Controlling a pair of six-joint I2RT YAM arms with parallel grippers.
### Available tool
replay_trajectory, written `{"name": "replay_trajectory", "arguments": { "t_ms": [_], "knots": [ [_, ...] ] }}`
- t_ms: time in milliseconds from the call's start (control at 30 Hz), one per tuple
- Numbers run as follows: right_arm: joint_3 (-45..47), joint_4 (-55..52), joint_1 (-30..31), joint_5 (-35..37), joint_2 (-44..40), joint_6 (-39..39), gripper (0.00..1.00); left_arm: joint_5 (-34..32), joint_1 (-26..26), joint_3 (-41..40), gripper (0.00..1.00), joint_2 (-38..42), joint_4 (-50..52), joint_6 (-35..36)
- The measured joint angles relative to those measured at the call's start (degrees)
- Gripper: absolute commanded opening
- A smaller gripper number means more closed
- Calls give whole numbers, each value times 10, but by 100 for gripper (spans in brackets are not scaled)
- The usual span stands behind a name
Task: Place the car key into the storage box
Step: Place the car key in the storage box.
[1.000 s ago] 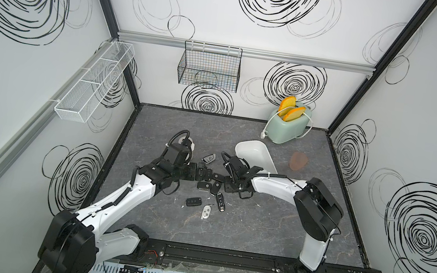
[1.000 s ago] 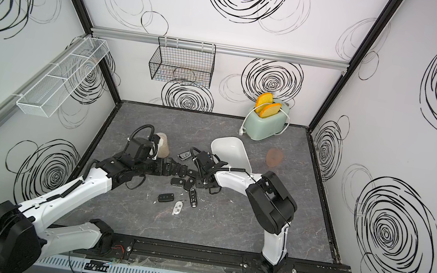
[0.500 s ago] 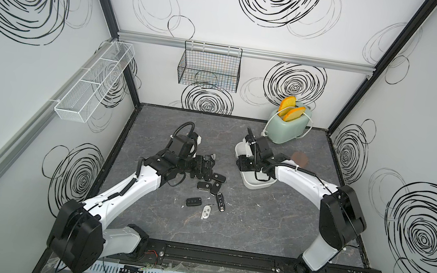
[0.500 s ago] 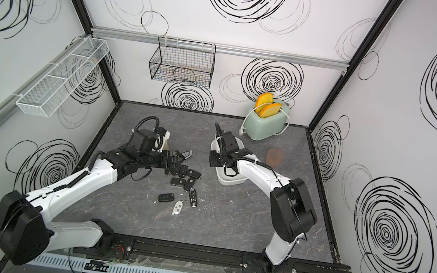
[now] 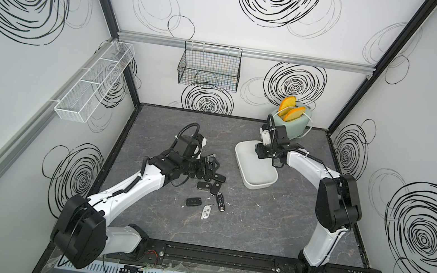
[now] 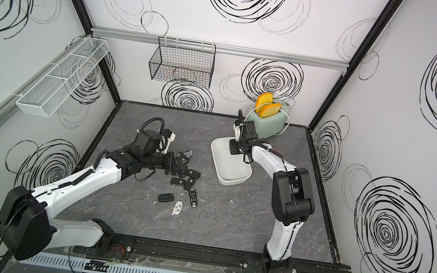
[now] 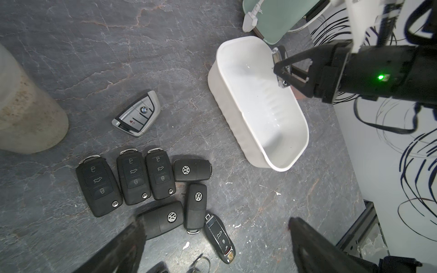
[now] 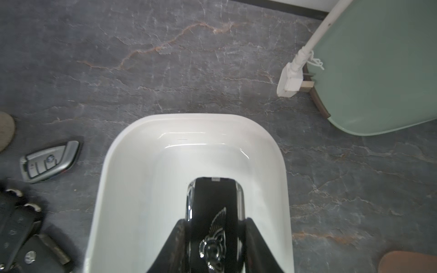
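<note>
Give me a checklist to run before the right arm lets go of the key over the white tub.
1. Grip: the right gripper is shut on the black car key. Ok.
2. Position: the key hangs inside the rim of the storage box in the right wrist view. Ok.
3. Box contents: nothing shows on the floor of the box. Ok.
4. Other arm: the left gripper is open above the loose keys on the table, apart from the box. Ok.
5. Drop height: the gap between the key and the box floor cannot be read. Cannot tell.
6. Surroundings: the toaster stands apart from the box. Ok.
</note>
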State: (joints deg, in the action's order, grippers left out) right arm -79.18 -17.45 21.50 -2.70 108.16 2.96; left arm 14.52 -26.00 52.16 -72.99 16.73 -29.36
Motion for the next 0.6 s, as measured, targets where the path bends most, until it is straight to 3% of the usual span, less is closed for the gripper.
{"name": "replay_trajectory", "arguments": {
  "t_ms": [600],
  "knots": [
    [-72, 11, -6, 12, 139, -33, 31, 5, -7, 0, 98, -14, 0, 13]
  ]
}}
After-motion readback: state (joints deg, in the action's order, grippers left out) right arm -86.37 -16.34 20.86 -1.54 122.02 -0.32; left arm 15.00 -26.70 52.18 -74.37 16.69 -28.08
